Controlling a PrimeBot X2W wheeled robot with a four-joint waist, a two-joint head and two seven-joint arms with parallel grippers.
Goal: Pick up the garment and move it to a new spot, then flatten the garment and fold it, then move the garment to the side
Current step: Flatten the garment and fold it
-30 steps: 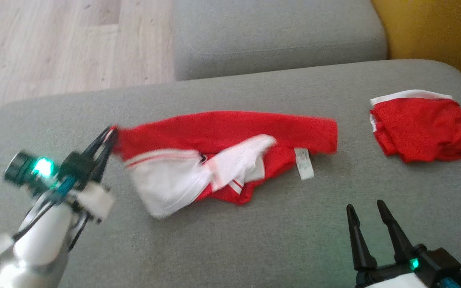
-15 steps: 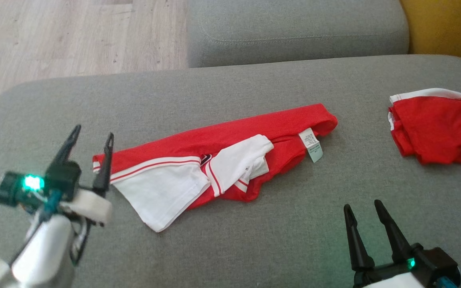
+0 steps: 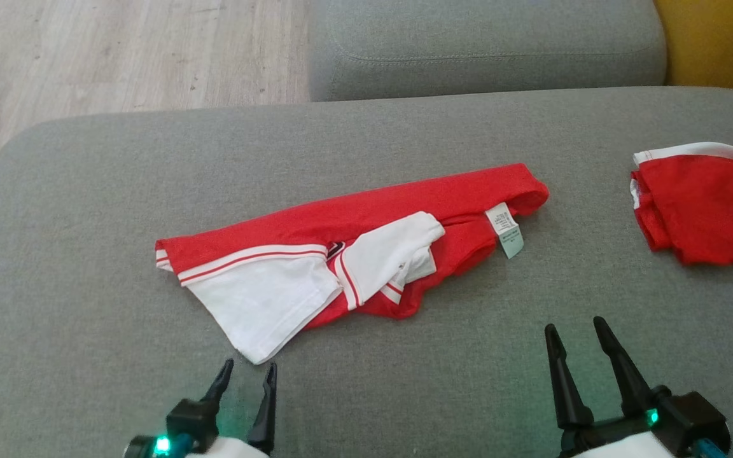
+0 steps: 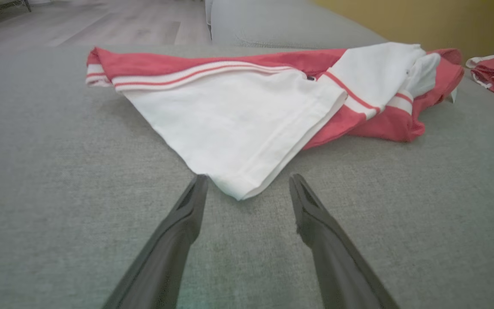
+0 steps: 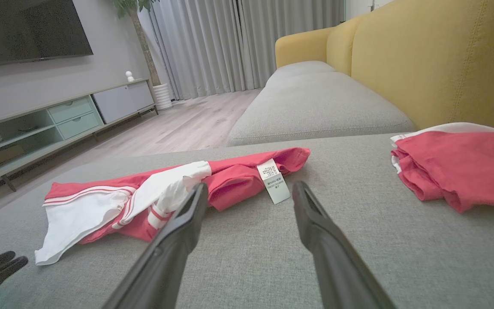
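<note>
Shirt (image 3: 366, 216) lies crumpled mid-cushion (image 3: 86, 191), long axis roughly 9-to-3 o'clock. Left gripper (image 3: 247, 365) is nearer, fingers spread and empty, with the white corner (image 3: 265, 318) just at its 12. Right gripper (image 3: 574, 326) is also spread and empty, shirt at its 10.

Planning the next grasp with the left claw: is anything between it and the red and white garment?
Nothing visible. The left claw is open, with the white corner of the red and white garment right at its fingertips on the grey cushion. The other red garment lies well off to the right.
</note>
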